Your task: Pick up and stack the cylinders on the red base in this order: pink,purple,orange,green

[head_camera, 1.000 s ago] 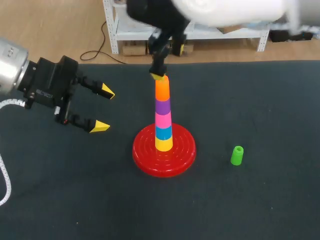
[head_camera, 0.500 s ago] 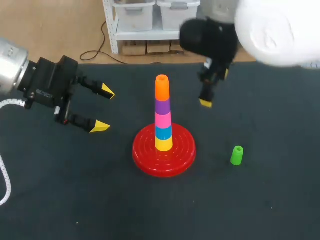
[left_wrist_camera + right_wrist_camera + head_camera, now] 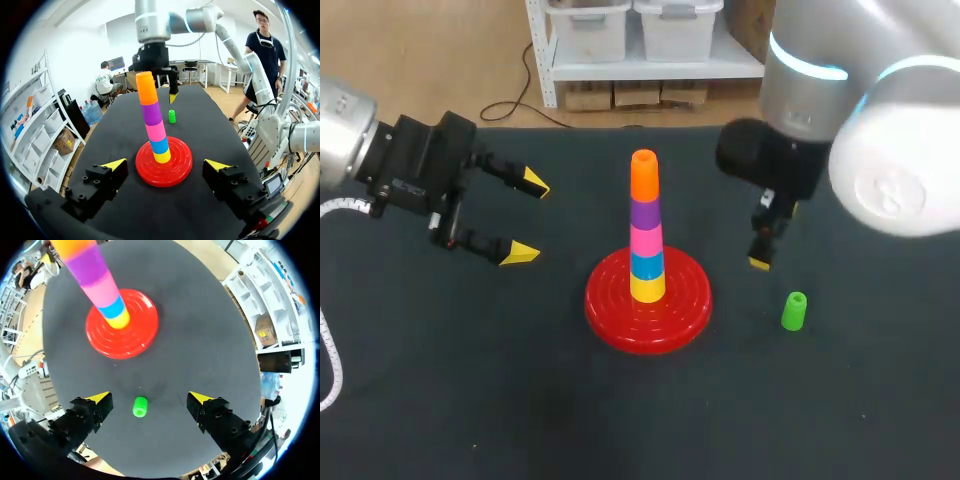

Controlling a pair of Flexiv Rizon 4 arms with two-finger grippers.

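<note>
Dark cloth covers the desk [image 3: 440,400] before you, and near its middle sits the red round plastic base [image 3: 610,325] with ringed grooves. On this base a tower stands upright. The yellow cylinder [image 3: 647,289] is lowest, then come the blue cylinder [image 3: 647,265], the pink cylinder [image 3: 646,241] and the purple cylinder [image 3: 645,214], with the orange cylinder [image 3: 644,178] on top. The small green cylinder [image 3: 794,311] is not on the tower. It stands upright on the cloth to the right of the base, apart from its rim and touching nothing. Your right tool [image 3: 150,398] hangs above this place with its fingers pointing down. The two yellow-tipped fingers are spread wide and hold nothing. In the right wrist view the green cylinder lies below and between them, somewhat closer to one finger, and neither finger touches it. In the head view only one yellow tip of this tool shows plainly, between the base and the green cylinder. Your left tool [image 3: 525,218] is over the left part of the desk, well apart from the base, with its fingers pointing toward the tower. It is also spread wide and empty. In the left wrist view the base and the tower are ahead of it, between the lines of its two fingers.
</note>
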